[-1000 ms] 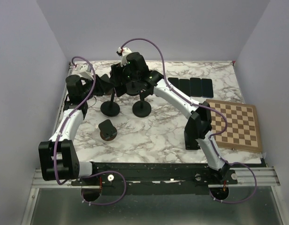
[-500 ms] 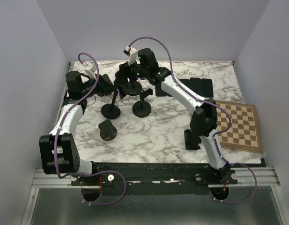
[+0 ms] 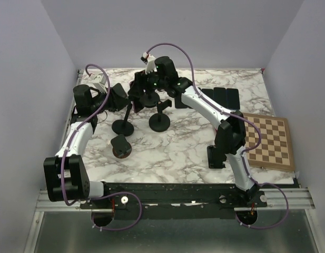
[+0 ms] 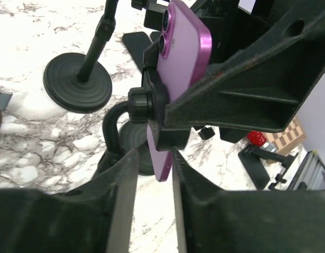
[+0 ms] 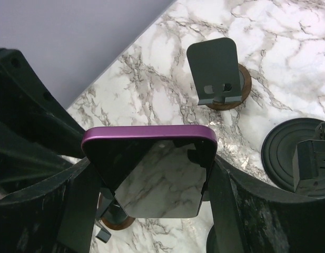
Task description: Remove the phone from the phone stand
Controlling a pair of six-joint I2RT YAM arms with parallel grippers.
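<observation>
A purple phone point(image 4: 183, 47) sits in the black clamp of the phone stand point(image 4: 151, 105), raised above the marble. My right gripper point(image 5: 154, 176) is shut on the phone point(image 5: 151, 179), one finger pressed to each long side. From the left, my left gripper point(image 4: 154, 154) reaches in. Its fingers point(image 4: 122, 184) stand narrowly apart at the clamp's lower end, with the phone's bottom corner between them. In the top view both grippers, left point(image 3: 121, 99) and right point(image 3: 143, 90), meet above the stand's round base point(image 3: 124, 126), and they hide the phone there.
A second round-based stand point(image 3: 159, 122) rises just right of the first. A small wooden-based stand point(image 3: 120, 146) sits in front. Several dark phones point(image 3: 215, 98) lie at the back right, a chessboard point(image 3: 267, 141) is at the right edge, and a black block point(image 3: 215, 156) is near the right arm.
Over the second the right arm moved its wrist slightly rightward, still holding the phone. The left gripper stayed by the stand and opened slightly.
</observation>
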